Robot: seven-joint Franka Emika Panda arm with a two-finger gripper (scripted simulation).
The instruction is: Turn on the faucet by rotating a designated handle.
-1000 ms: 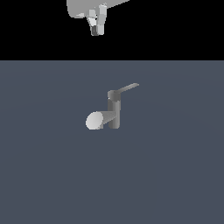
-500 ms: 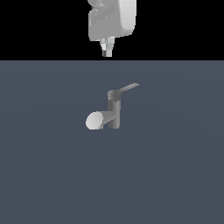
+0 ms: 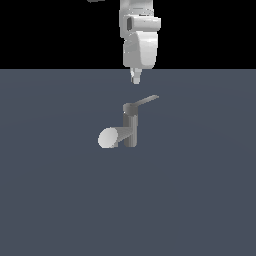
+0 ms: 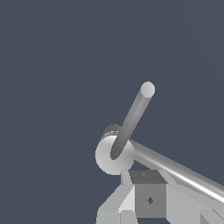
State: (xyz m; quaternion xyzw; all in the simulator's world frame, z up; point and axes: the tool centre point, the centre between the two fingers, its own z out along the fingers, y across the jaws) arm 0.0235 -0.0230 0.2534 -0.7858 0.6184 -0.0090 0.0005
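Observation:
The small grey faucet [image 3: 130,128] stands upright in the middle of the exterior view. Its thick spout [image 3: 114,137] points toward that view's left and ends in a pale round face. From the cap, the thin flat handle [image 3: 146,101] slants up toward the view's right. My gripper [image 3: 135,77] hangs above and behind the cap, fingers together, holding nothing and not touching the faucet. In the wrist view the faucet [image 4: 114,155] shows as a pale disc with a thin round-tipped rod [image 4: 135,111] and a thicker shiny bar [image 4: 179,169] reaching out. Which one is the handle I cannot tell there. My gripper [image 4: 136,197] sits just beside the disc.
The faucet stands on a flat dark blue-grey floor [image 3: 60,200]. The white arm [image 3: 140,40] comes down from the top of the exterior view against a black background.
My gripper has come down and shifted toward the exterior view's right, from the top edge to just above the faucet's cap. The faucet and its handle have not moved.

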